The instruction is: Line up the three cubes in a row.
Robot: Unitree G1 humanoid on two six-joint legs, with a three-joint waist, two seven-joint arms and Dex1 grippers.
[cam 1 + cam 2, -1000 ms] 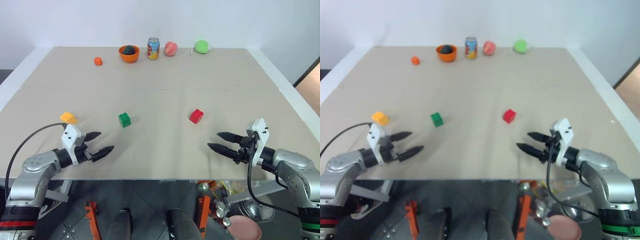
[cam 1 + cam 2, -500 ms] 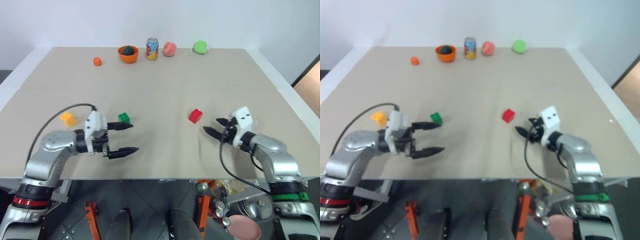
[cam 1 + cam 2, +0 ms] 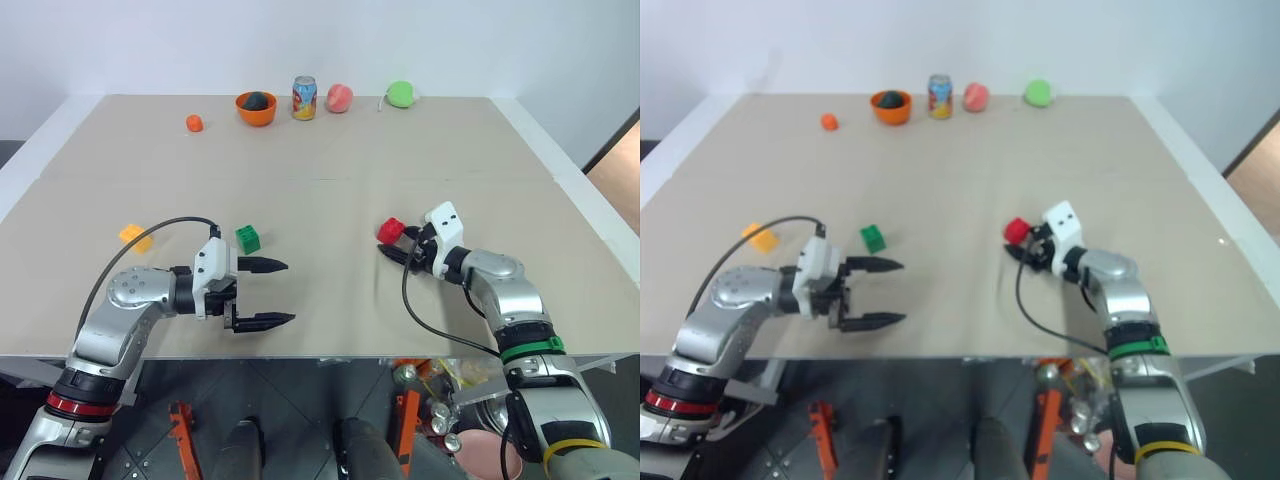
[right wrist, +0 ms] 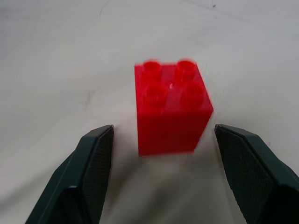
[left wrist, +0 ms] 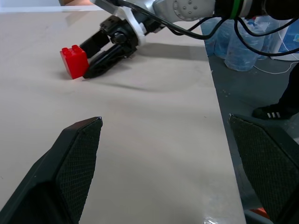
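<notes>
Step in hand: we are reaching our right gripper [image 3: 393,247] toward the red cube [image 3: 390,230], fingers parted with nothing between them, tips just short of it.
Next move: we judge we are needing to ease forward until the cube sits between the fingers, then close squarely on its flat sides.
Left gripper [image 3: 272,292]: we are holding it spread wide and empty, near the green cube [image 3: 247,239].
Cubes: the yellow-orange cube [image 3: 135,236] is lying well left; all three are sitting apart on the table [image 3: 320,150].
Materials: glossy hard plastic, studded tops, crisp edges; matte beige tabletop.
</notes>
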